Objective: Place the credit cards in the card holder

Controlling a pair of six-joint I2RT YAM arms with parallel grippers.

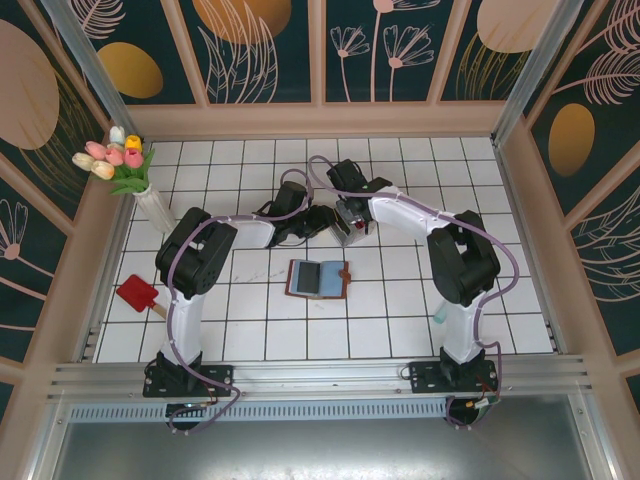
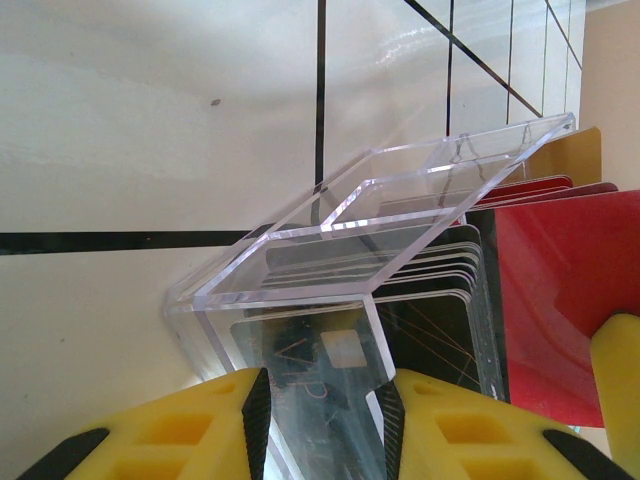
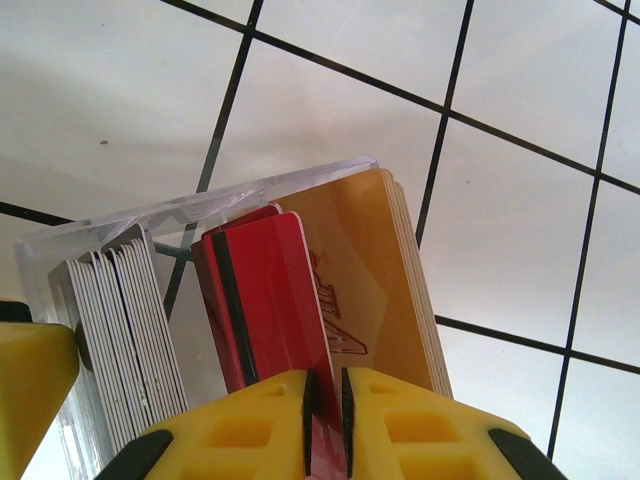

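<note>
Red card (image 3: 262,290) between right claw's open fingers — left claw (image 2: 322,415) grips tray (image 2: 330,228).

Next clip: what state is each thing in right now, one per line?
card holder: open, lying flat on the table.
clear box: gripped at one wall by the left fingers, cards standing inside.
red card: between the open right fingers, at the box, not yet in the card holder.
tan-orange cards: standing on edge in the clear box.
</note>
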